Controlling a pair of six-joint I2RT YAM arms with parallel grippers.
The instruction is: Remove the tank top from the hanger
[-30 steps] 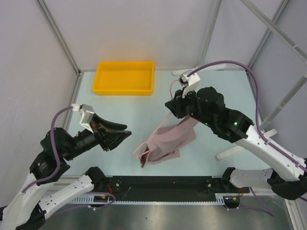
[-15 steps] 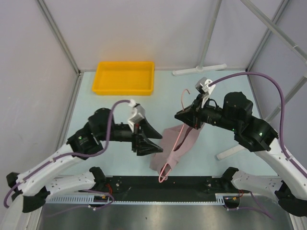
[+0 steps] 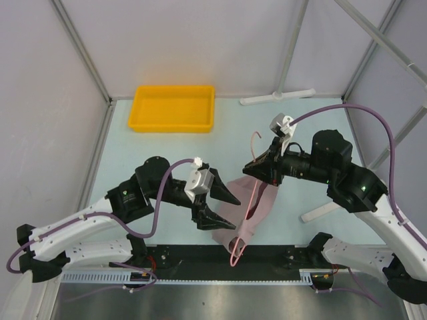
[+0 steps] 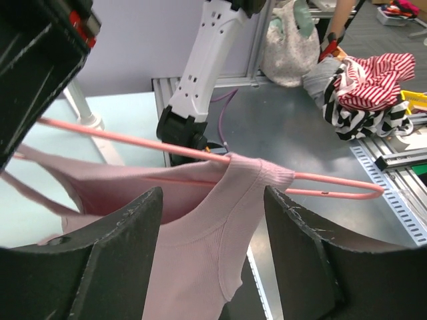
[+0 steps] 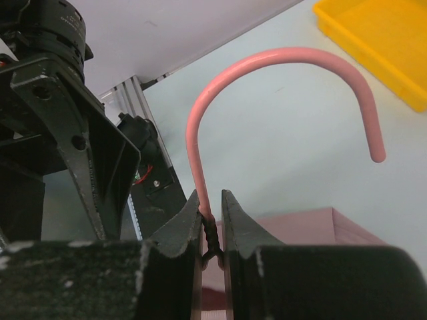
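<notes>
Pale blue-green table (image 3: 160, 153) inside white walls and grey poles, with a yellow tray (image 3: 141, 123) at the far left. Nearer, the left gripper (image 3: 225, 212) has its jaws spread wide on either side of the tank top (image 4: 193, 267), not pinching it. The garment hangs in the air over mid-table, its strap looped on the hanger (image 5: 280, 55), so nothing is off yet. At right, the right gripper (image 5: 212, 210) is clamped on the hanger's neck below the hook, holding it tilted. What remains, I judge: pinch the fabric and draw it off

A yellow tray (image 3: 172, 125) sits far back on the pale table (image 3: 200, 150).
</notes>
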